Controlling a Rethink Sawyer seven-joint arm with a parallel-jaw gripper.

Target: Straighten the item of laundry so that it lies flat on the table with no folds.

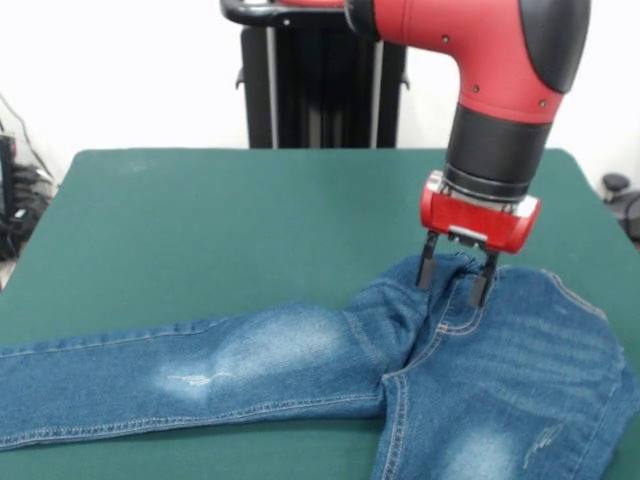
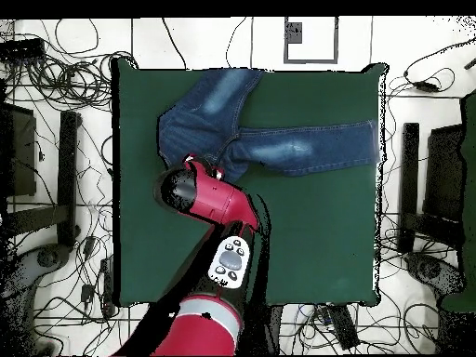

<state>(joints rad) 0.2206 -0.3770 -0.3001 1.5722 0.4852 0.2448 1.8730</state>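
Note:
The blue denim jeans lie on the near right part of the green table. One leg stretches out to the left edge of the front view. The other leg runs off the bottom right. A raised bunch of denim stands at the waist, by the fly. My gripper is down on that bunch, open, with one finger on each side and the tips touching the cloth. In the overhead view the jeans form a V near the table's top edge. The arm's red head hides the gripper there.
The black pedestal stands behind the table's far edge. Cables and dark equipment lie on the floor around the table. The table's right edge is close to the jeans' seat.

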